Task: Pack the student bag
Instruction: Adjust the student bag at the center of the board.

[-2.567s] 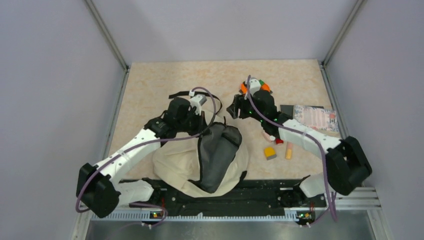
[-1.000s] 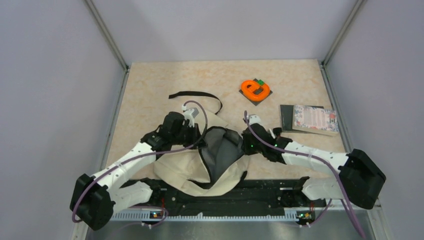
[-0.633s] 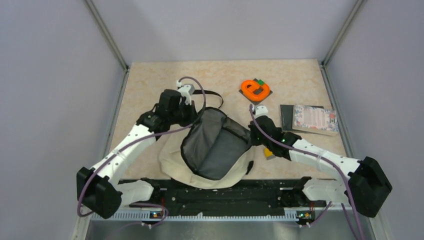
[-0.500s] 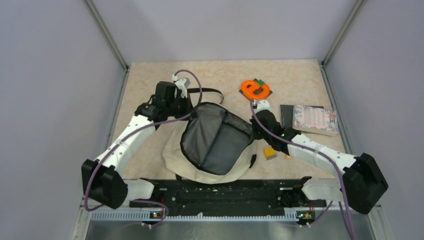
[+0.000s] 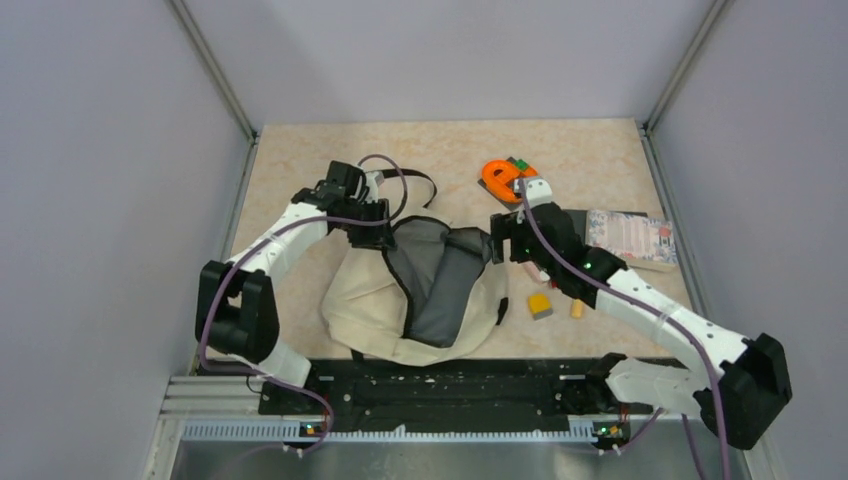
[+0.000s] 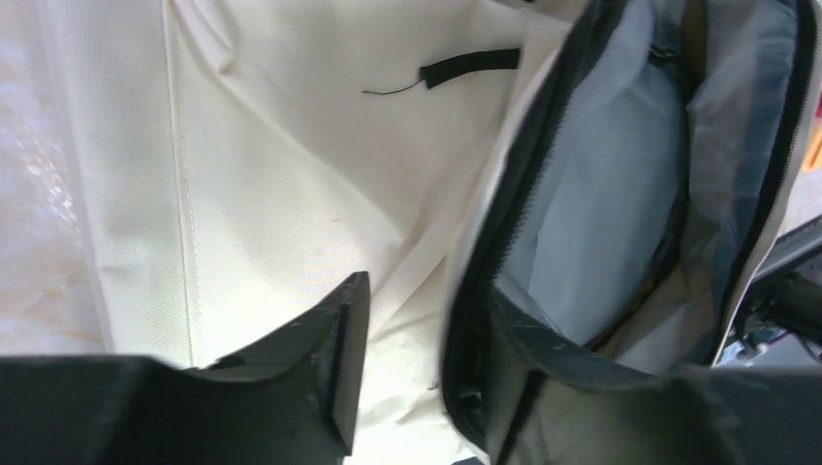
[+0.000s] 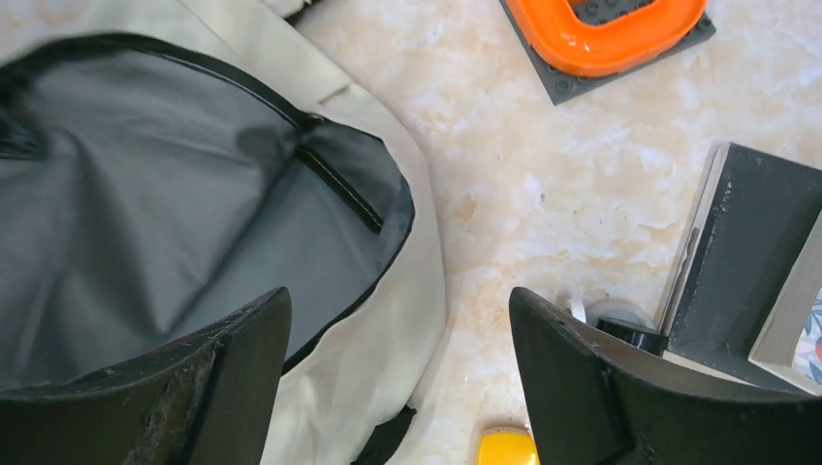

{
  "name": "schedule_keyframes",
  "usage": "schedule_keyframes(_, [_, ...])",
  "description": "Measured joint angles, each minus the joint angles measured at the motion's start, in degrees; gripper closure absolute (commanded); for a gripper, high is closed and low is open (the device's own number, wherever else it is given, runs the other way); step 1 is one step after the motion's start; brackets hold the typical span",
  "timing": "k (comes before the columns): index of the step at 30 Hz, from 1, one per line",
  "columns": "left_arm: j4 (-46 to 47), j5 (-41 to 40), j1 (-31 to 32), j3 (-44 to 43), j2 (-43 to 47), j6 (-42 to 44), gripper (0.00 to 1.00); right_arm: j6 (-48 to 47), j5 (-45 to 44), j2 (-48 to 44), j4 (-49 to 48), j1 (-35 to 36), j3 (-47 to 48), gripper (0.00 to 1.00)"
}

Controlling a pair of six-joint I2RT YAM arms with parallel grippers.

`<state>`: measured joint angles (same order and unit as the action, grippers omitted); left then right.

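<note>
Plain lilac walls [image 5: 450, 50] enclose a beige marbled tabletop [image 5: 420, 150] with metal corner rails [image 5: 215, 70]

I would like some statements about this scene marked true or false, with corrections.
1. The student bag has its main compartment open, showing grey lining. True.
2. The right claw holds the yellow block. False: the claw is open and empty; the block lies on the table.
3. The orange piece lies inside the bag. False: it sits on a grey plate beyond the bag.
4. A book lies on the table, right of the bag. True.
</note>
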<state>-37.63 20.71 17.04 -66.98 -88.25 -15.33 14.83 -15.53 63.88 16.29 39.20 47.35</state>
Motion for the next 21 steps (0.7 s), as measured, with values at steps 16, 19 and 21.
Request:
schedule_keyframes(16, [8.59,6.73,-0.39,11.3,13.77,-9.11,0.27,7.45,11.65,-6.14,-5.92,1.88,-6.71,0.25])
schedule_keyframes(19, [9.29,6.97,-0.39,11.52,13.99,-9.49,0.25,9.35,14.08,-0.72,-11.63,6.69,-7.19,0.27])
schedule_keyframes(21, [10.25,7.8,-0.39,12.41,14.43,-9.44,0.24,10.19,16.04,4.44,-16.33,10.29,-7.06,0.29])
